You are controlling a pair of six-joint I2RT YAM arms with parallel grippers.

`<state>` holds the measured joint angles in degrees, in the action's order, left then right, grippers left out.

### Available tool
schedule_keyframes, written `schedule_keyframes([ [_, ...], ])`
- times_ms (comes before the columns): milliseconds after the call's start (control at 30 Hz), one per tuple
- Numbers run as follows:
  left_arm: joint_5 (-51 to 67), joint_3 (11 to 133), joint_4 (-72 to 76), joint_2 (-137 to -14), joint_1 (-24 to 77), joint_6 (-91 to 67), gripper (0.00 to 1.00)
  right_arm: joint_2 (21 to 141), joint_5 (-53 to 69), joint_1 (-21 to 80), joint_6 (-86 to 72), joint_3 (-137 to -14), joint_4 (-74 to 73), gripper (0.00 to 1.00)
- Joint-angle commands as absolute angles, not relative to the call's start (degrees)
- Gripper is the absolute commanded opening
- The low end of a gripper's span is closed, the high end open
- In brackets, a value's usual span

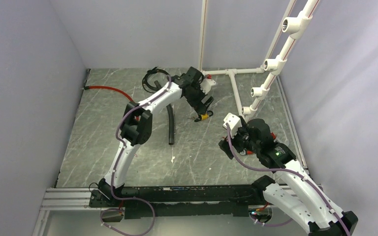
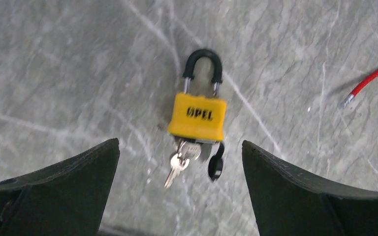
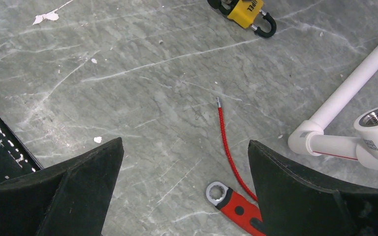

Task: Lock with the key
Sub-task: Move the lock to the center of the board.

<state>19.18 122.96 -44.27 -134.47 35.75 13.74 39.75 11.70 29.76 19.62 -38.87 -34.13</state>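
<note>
- Padlock: yellow body with black lettering, flat on the grey marbled table; sits centre of the left wrist view, slightly above the midline.
- Shackle: black-sleeved, points toward the top of the left wrist frame, away from the fingers.
- Keys: small silver bunch at the underside of the padlock body, trails toward the lower edge of the frame; cannot tell whether one sits in the keyhole.
- Black cap: on a short tether, just right of the keys.
- Left gripper: jaws spread wide, holding nothing; black fingers in the lower left and lower right corners, with the padlock's lower edge and the keys in the gap between the tips, touching neither finger. In the top view, hangs over the padlock at upper centre.
- Right gripper: jaws spread wide, holding nothing, above bare table; padlock well apart, at the top edge of its frame, right of centre.
- Red cable: runs down the centre of the right wrist view, between the fingers.
- Wrench: red handle, silver ring end, bottom centre of that view.
- White pipe: slants along the right side of that view.
- Black hose: left of the padlock in the top view.
</note>
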Motion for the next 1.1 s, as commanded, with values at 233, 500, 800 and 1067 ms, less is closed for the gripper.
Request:
schedule_keyframes([
  [233,14.2,133.8,-43.5,-143.3,38.6,12.5,0.95,39.1,9.6,29.5,18.8,-38.9,-32.2,1.00],
  [500,14.8,125.7,-43.5,-139.3,39.2,12.4,0.79,39.7,10.0,29.5,18.8,-38.7,-30.9,1.00],
  [800,16.3,117.2,-46.4,-132.4,39.4,8.7,0.51,39.9,10.4,29.5,19.5,-39.0,-31.2,1.00],
  [1067,16.5,97.4,-43.2,-120.1,39.7,-9.5,0.51,41.7,12.7,29.6,19.7,-39.2,-30.4,1.00],
])
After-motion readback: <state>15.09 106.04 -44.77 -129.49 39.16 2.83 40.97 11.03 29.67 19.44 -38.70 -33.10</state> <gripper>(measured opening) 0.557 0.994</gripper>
